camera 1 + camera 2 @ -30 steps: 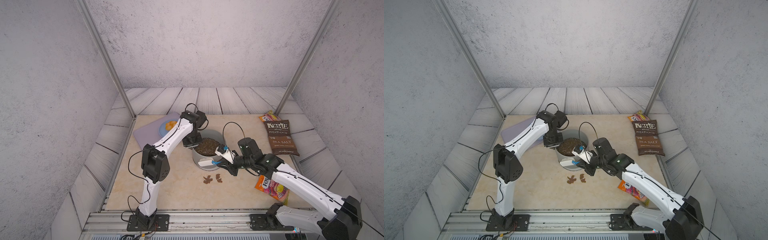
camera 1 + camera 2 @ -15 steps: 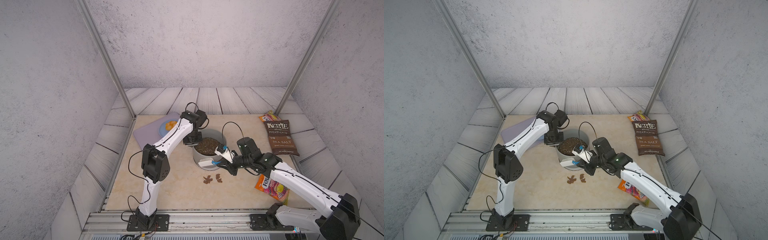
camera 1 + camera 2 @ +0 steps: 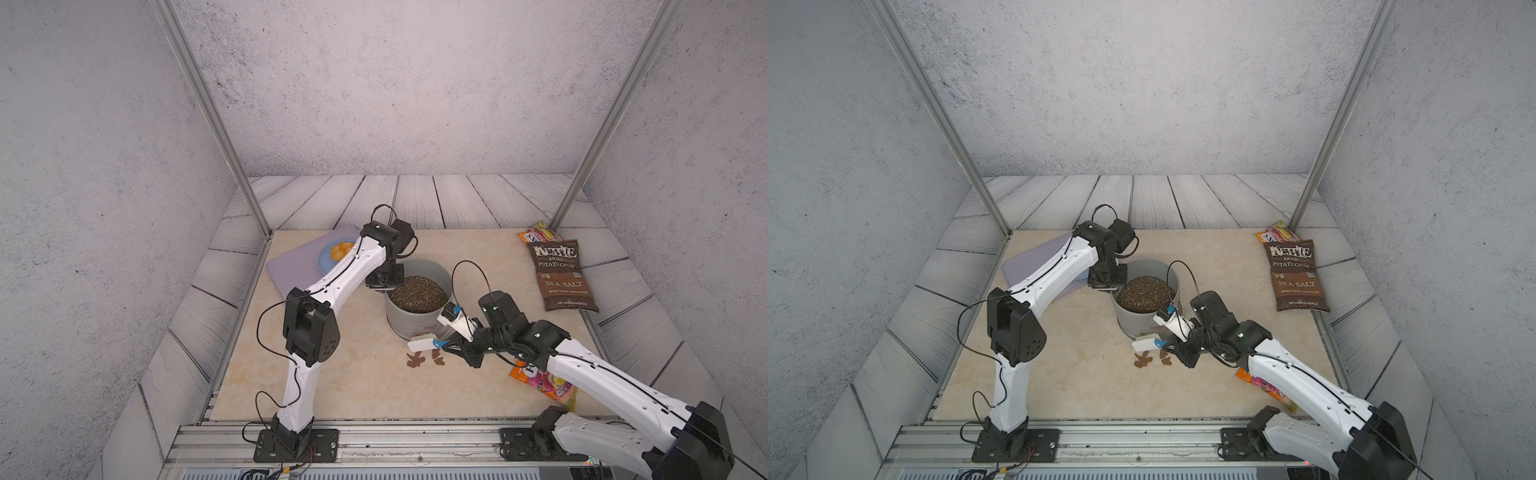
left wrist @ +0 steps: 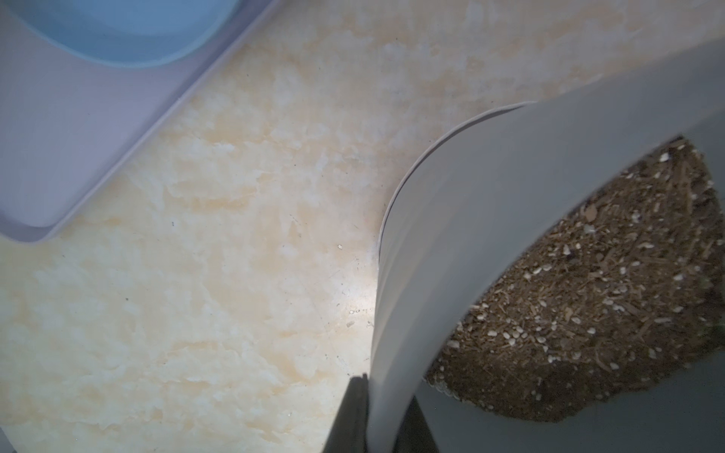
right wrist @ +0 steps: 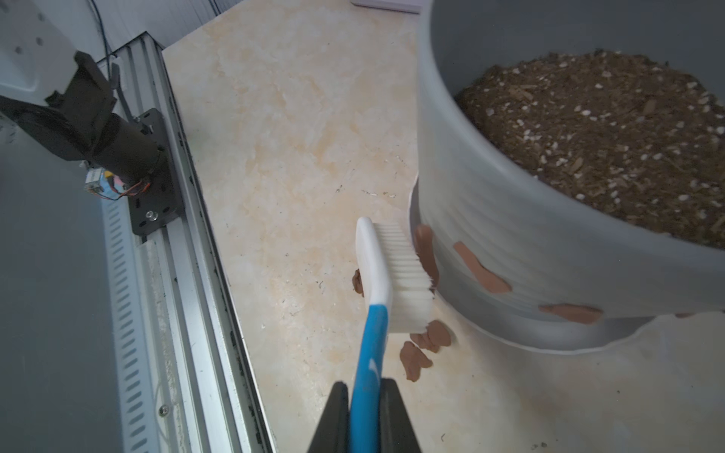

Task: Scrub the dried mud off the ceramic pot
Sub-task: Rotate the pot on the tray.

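Two arms: we saw left arm [image 3: 345, 270] elbow-high, right arm [image 3: 602, 374] stretched low.
Left gripper [image 4: 386, 419]: clamped ceramic pot [image 4: 451, 235] rim.
Right gripper [image 5: 365, 412]: pinched brush [image 5: 372, 266] against dried mud [image 5: 480, 274].

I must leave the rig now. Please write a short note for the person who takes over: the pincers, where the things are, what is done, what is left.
Left pincer: shut on the rim of the pot, apparently to steady it.
Right pincer: shut on the handle of the brush; the bristles are against mud low on the pot wall.
Done: some fallen clumps lie on the table by the pot's base.
Left: at least three mud patches show on the lower wall; scrub them off.
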You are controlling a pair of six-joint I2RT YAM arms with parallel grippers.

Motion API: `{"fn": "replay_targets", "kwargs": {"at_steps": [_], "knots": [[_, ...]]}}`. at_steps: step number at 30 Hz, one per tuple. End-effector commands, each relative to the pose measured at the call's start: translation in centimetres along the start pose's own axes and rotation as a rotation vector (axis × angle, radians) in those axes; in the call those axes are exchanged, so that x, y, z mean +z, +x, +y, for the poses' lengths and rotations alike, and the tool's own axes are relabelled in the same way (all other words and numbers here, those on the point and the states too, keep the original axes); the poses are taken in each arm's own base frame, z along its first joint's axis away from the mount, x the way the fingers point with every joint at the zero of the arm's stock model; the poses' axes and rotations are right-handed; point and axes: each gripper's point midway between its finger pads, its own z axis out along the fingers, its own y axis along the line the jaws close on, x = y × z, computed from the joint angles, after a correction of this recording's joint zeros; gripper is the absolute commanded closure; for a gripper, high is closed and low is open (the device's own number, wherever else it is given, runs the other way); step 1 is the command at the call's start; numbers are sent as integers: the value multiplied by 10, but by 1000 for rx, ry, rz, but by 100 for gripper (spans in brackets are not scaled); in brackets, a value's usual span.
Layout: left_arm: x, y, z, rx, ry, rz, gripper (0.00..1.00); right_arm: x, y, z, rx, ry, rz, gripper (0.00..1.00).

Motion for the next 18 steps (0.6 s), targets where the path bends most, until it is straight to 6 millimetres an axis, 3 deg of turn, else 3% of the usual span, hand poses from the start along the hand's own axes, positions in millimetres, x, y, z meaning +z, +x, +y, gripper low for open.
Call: {"fn": "replay_targets", "kwargs": {"at_steps": [1, 7, 18], "knots": [[27, 7, 15, 67, -92, 82, 100, -4, -5, 25, 0, -83, -36, 100], [27, -2, 17, 141, -90, 54, 100, -14, -22, 36, -8, -120, -91, 100], [26, -18, 12, 325, -58, 4, 100, -10, -49, 9, -82, -22, -94, 100]]}}
